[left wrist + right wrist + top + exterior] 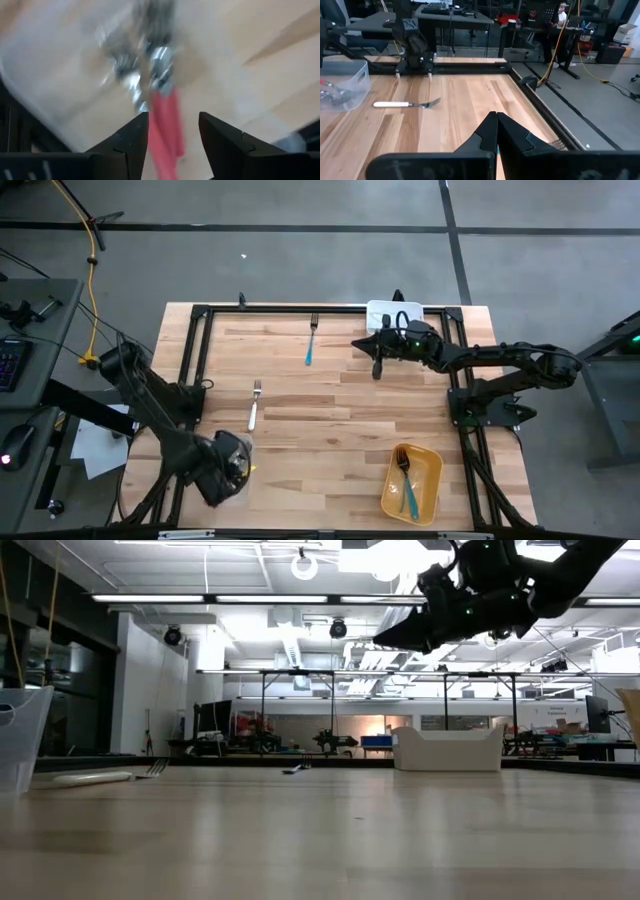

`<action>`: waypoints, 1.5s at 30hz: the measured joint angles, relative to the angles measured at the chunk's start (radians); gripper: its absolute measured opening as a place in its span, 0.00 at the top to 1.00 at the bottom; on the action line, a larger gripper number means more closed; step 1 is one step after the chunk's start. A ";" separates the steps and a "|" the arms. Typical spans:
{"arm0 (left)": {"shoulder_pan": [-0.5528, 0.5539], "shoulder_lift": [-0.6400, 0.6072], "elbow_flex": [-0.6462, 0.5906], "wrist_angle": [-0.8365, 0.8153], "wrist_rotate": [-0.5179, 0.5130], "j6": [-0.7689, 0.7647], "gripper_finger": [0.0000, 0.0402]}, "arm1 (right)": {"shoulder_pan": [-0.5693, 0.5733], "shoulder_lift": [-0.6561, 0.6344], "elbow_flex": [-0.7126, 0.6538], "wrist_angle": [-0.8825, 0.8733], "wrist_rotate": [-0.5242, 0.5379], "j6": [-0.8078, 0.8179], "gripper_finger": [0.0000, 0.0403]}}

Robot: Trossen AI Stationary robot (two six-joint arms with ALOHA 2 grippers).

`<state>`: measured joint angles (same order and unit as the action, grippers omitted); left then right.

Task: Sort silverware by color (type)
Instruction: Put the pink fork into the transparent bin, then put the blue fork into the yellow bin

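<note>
Around my wooden table (330, 410) a grey concrete floor (300, 260) is stretching away, long ceiling lights (240, 598) are glowing over the open hall, dark workbenches (455, 20) are standing behind, and a yellow cable (92, 270) is trailing down.

Between the left gripper's (172, 132) matt black fingers (131, 137) lie a smooth red-handled utensil (162, 112) with a shiny metal head and a clear plastic container (345, 87), on a table (330, 420) of smooth, pale, satin-finished wooden planks.
</note>
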<state>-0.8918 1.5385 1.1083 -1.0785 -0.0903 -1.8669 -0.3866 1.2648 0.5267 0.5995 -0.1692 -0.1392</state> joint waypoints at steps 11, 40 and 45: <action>0.355 -0.162 0.002 -0.008 -0.383 0.703 0.72 | 0.005 0.000 0.049 -0.112 -0.005 0.041 1.00; 1.356 0.207 -0.074 0.910 0.061 1.608 0.74 | -0.013 0.000 0.049 -0.211 0.000 0.003 1.00; 1.395 0.310 0.011 0.908 0.055 1.614 0.62 | -0.013 0.000 0.049 -0.216 0.000 0.004 1.00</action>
<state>0.5037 1.8487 1.1194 -0.1702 -0.0349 -0.2525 -0.3996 1.2644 0.5762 0.3833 -0.1692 -0.1351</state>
